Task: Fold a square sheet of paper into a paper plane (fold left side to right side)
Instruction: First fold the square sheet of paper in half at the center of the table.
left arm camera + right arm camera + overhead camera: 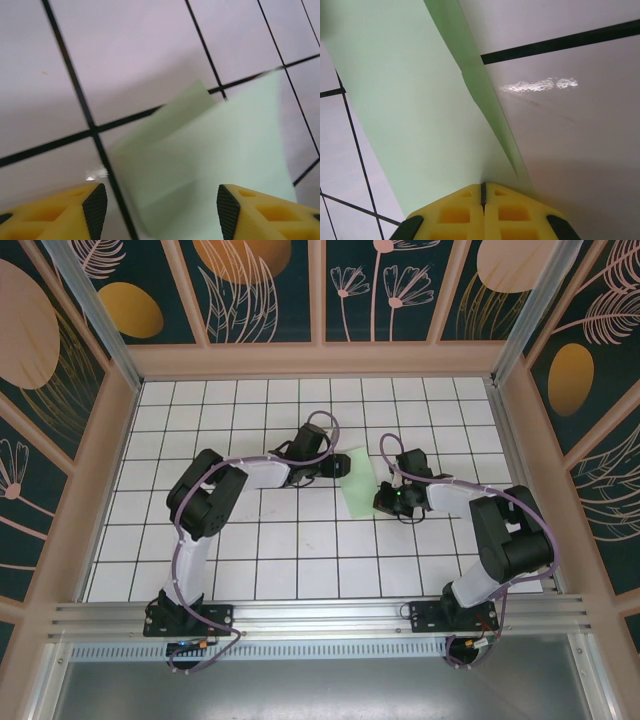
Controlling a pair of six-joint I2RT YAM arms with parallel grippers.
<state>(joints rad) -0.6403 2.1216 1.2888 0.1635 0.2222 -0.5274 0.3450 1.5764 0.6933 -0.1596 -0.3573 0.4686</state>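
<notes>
Sheet (358, 485): R claw (483, 186) shut at its 4 o'clock edge, likely anchoring. L claw (160, 209) open at 9 o'clock. Tip: nip that edge low, sweep twd 3 o'clock, match edges.

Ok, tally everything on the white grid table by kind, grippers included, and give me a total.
pale green sheet of thin paper: 1
yellow two-finger grippers with black pads: 2 (left gripper, right gripper)
Total: 3
</notes>
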